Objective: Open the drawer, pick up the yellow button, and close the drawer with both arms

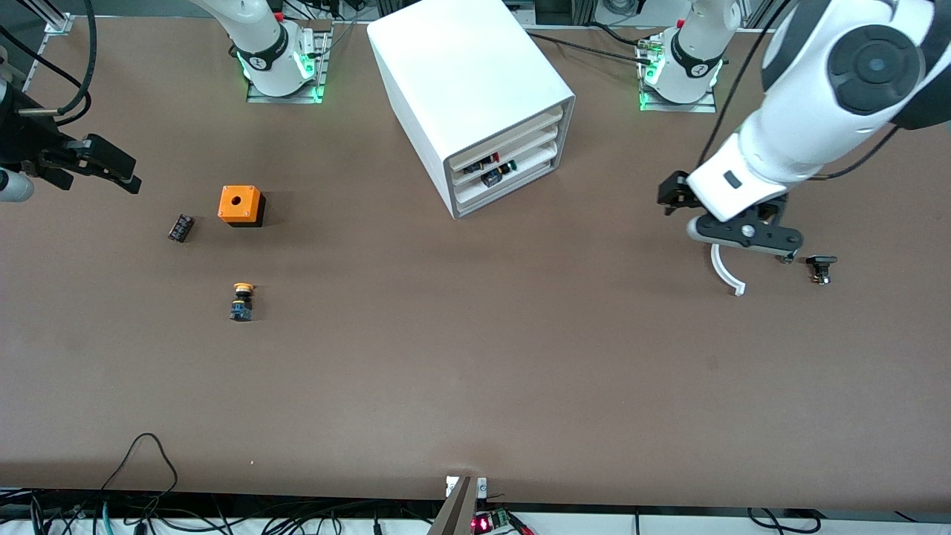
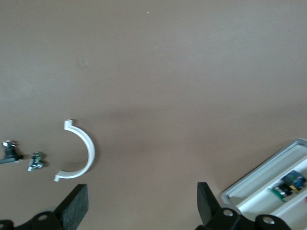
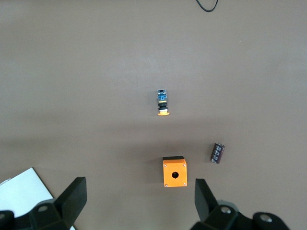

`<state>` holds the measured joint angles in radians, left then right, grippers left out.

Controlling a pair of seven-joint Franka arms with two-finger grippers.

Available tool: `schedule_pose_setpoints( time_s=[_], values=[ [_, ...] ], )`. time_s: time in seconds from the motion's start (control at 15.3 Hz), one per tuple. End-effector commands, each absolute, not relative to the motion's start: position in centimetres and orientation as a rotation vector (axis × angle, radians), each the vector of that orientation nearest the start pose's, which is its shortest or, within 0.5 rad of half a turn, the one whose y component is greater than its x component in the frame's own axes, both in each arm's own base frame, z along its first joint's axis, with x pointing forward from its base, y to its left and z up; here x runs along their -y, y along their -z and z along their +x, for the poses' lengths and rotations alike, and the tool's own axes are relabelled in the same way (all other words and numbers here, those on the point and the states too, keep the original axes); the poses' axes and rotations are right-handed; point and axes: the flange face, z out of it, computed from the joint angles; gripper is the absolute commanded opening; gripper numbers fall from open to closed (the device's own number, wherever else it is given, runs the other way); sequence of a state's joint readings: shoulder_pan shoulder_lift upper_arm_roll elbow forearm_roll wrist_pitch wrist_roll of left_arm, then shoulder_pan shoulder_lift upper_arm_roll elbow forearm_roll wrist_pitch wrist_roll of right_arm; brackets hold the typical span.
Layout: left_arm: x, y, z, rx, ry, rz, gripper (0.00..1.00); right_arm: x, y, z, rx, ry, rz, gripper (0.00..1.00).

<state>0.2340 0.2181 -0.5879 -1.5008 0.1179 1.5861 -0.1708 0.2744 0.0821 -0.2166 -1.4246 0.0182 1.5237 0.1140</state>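
Observation:
The button (image 1: 241, 300), orange-yellow cap on a black and blue body, lies on the bare table toward the right arm's end; it also shows in the right wrist view (image 3: 163, 102). The white drawer cabinet (image 1: 475, 82) stands between the arm bases, and small parts show in its drawers (image 1: 499, 169). My right gripper (image 1: 111, 168) is open and empty, in the air near the right arm's end of the table. My left gripper (image 1: 747, 236) is open and empty over a white curved piece (image 1: 726, 271); its fingers (image 2: 76, 207) stand wide apart.
An orange cube box with a hole (image 1: 241, 206) and a small dark cylinder (image 1: 180, 227) lie farther from the front camera than the button. A small black-capped part (image 1: 821, 266) lies beside the curved piece (image 2: 79, 151). A drawer corner (image 2: 268, 188) shows in the left wrist view.

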Motion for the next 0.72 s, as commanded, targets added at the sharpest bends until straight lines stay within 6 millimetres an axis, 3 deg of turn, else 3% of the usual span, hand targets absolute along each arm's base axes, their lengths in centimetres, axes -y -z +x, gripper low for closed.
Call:
schedule_pose_setpoints(
  time_s=[0.0,0.13,0.26,0.52,0.66],
  values=[
    [12.3,-55.3,57.1,-0.351,-0.067,-3.133,1.0,-4.0,-65.0,57.7,-0.102,0.049,-3.152,1.0],
    [9.4,-55.1,56.2,-0.376,0.054,-3.15,1.0,-4.0,-64.9,57.7,-0.102,0.046,-3.152,1.0],
    [6.9,-56.1,55.2,-0.323,0.164,-3.143,1.0,-4.0,-65.0,57.7,-0.102,0.049,-3.152,1.0],
    [8.1,-56.7,53.8,-0.34,0.077,-3.142,1.0,-3.9,-64.9,57.7,-0.104,0.046,-3.152,1.0],
    [7.7,-57.1,54.5,-0.33,0.045,-3.146,1.0,-3.9,-64.9,57.7,-0.104,0.046,-3.152,1.0]
  ],
)
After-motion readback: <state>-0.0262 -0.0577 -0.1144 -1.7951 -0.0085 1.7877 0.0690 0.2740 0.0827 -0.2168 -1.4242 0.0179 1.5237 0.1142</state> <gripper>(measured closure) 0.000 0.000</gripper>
